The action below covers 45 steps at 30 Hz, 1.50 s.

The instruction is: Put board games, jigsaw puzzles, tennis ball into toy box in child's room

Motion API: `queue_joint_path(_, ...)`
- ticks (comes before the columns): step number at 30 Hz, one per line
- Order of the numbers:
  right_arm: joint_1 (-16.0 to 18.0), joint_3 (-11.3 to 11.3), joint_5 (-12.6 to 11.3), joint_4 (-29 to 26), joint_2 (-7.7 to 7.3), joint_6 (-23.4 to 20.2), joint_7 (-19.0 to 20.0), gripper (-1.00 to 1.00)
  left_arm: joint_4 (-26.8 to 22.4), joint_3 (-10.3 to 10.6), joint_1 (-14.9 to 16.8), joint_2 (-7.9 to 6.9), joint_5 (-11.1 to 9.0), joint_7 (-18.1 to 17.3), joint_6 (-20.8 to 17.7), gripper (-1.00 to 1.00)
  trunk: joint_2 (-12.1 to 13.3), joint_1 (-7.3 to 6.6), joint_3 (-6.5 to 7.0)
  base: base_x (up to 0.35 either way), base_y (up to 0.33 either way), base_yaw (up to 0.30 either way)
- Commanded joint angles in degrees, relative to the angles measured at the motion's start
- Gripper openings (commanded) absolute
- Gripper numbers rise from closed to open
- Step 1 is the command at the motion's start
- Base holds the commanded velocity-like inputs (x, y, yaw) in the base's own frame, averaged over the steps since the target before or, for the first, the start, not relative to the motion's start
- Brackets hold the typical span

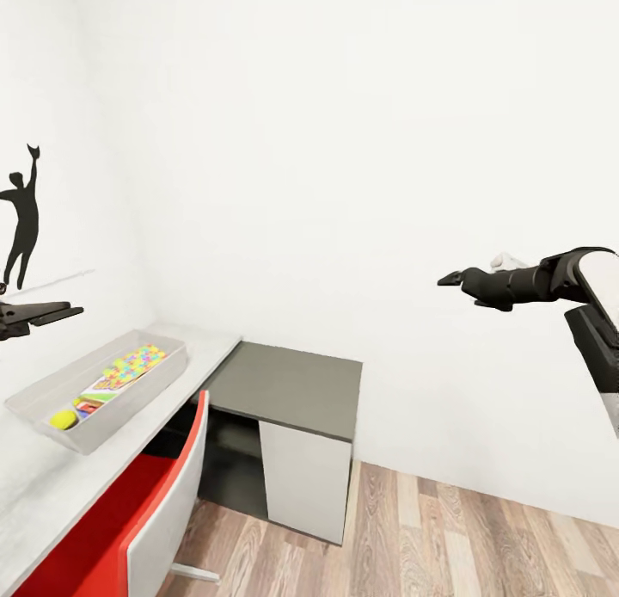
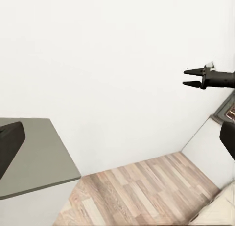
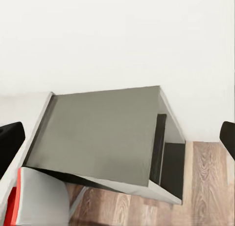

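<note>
Standing beside the robot, I note both arms raised and empty. Left end effector (image 1: 60,313) hovers above the near end of the pale grey worktop (image 1: 34,485); whether its fingers are parted or together I cannot tell from here. Right end effector (image 1: 451,280) is held out in mid-air toward the white wall, well apart from everything; in the left wrist view its two dark fingers stand slightly apart with nothing between them. Light grey shallow toy box with flared sides and thick rim (image 1: 155,382) sits on the worktop near the wall. Contents visible: a thin multicoloured jigsaw puzzle square (image 1: 133,363) at the far end, a flat printed board game box (image 1: 96,400) with red and green on it in the middle, and a small yellow-green tennis ball (image 1: 63,419) at the near end. More items underneath cannot be made out. Handling judgement: the remaining board games are likely light, stiff cardboard, best taken across a long edge; flat faces may be slippery. Red chair (image 1: 129,520) is tucked at the worktop; low dark-grey-topped side cabinet (image 1: 292,386) adjoins it. Bed not identifiable from these views.
</note>
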<state>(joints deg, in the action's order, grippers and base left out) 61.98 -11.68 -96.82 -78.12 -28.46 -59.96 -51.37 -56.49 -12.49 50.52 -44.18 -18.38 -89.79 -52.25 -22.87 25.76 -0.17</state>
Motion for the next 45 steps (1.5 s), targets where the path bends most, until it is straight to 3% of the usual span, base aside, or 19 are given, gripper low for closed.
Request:
queue_joint_path(1, -0.2, -0.1, -0.5, 0.2, -0.02, 0.0, -0.6, 1.0, 0.0, 0.0, 0.0, -0.03, 0.0, -0.2, -0.6, 1.0, 0.0, 0.02, 0.01, -0.033, 0.0, -0.277)
queue_joint_path(7, -1.4, -0.2, 0.2, 1.5, -0.02, 0.0, -0.6, 1.0, 0.1, 0.0, 0.0, -0.03, 0.0, -0.2, -0.6, 1.0, 0.0, 0.02, 0.24, -0.016, 0.0, -0.277)
queue_joint_path(25, -8.7, -1.0, 14.4, 6.1, 1.51, 0.0, 0.0, 1.0, 0.2, 0.1, 0.0, -0.03, 0.0, -0.2, -0.2, 1.0, 0.0, 0.02, 1.13, -0.001, 0.0, -0.263)
queue_joint_path(29, -11.0, -1.6, 19.6, 9.7, 3.54, 0.0, 0.1, 1.0, 0.4, 0.1, 0.0, -0.01, 0.0, -0.2, 0.0, 1.0, 0.0, 0.02, 1.36, 0.0, 0.0, -0.246)
queue_joint_path(34, -13.0, -3.0, 26.8, 14.8, 7.26, 0.5, 0.1, 1.0, 1.0, 0.1, -0.1, 0.03, 0.1, -0.2, 0.1, 1.0, 0.0, 0.02, 1.63, 0.0, 0.0, -0.189)
queue_joint_path(38, -14.4, -5.4, 35.2, 20.3, 10.47, 3.5, 0.2, 1.0, 1.2, 0.2, -0.1, 0.05, 0.1, -0.2, 0.4, 1.0, 0.0, 0.02, 1.76, 0.0, 0.0, -0.084)
queue_joint_path(39, -14.9, -7.1, 40.0, 23.4, 11.91, 6.2, 0.4, 1.0, 1.2, 0.2, -0.1, 0.05, 0.1, -0.2, 0.6, 1.0, 0.0, 0.02, 1.77, 0.0, 0.0, -0.037)
queue_joint_path(41, -15.2, -9.0, 44.4, 26.6, 13.19, 9.2, 0.9, 1.0, 1.3, 0.2, -0.1, 0.05, 0.1, -0.2, 0.8, 1.0, 0.0, 0.02, 1.79, 0.0, 0.0, -0.027)
queue_joint_path(44, -15.5, -11.8, 49.7, 31.8, 15.01, 13.4, 2.7, 1.0, 1.3, 0.2, -0.1, 0.09, 0.1, -0.2, 0.9, 1.0, 0.0, 0.02, 1.81, 0.0, 0.0, -0.015)
queue_joint_path(45, -15.5, -11.8, 49.7, 31.8, 15.01, 13.4, 2.7, 1.0, 1.3, 0.2, -0.1, 0.09, 0.1, -0.2, 0.9, 1.0, 0.0, 0.02, 1.81, 0.0, 0.0, -0.01)
